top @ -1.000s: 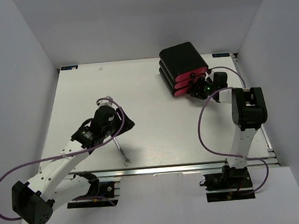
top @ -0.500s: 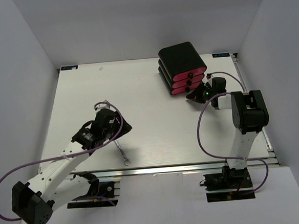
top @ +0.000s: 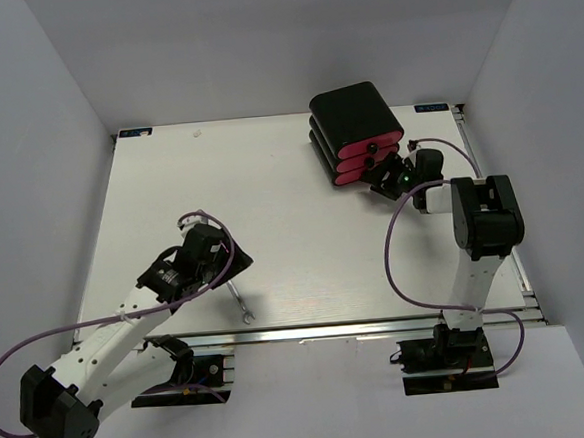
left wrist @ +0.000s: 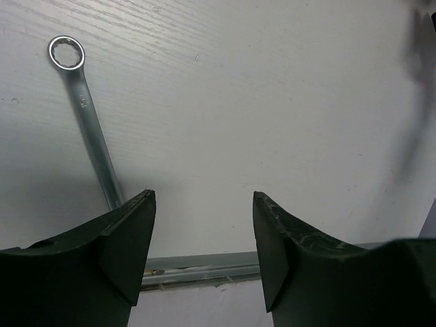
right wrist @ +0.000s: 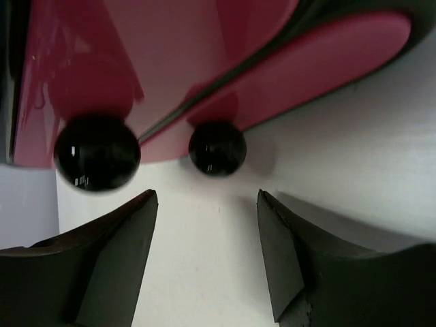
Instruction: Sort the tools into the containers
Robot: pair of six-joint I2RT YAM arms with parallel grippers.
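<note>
The wrench (left wrist: 85,112) lies near the front edge of the white table (top: 303,228), one end hidden behind the left tool (left wrist: 203,252) (fingers apart). The right tool (right wrist: 206,259), also spread, faces the drawers (top: 358,124) at far right; pale walls (top: 260,41) surround.

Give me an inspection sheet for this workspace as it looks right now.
Surface: white table, faint grain.
Job's things: wrench flat near front edge; drawers stacked back right, look shut; screwdrivers not seen.
Clutter: nothing seen.
Grippers: left gripper open, wrench's end under one finger; right gripper open, facing knobs.
Cables: purple cables loop off both arms.
Surroundings: plain walls.
</note>
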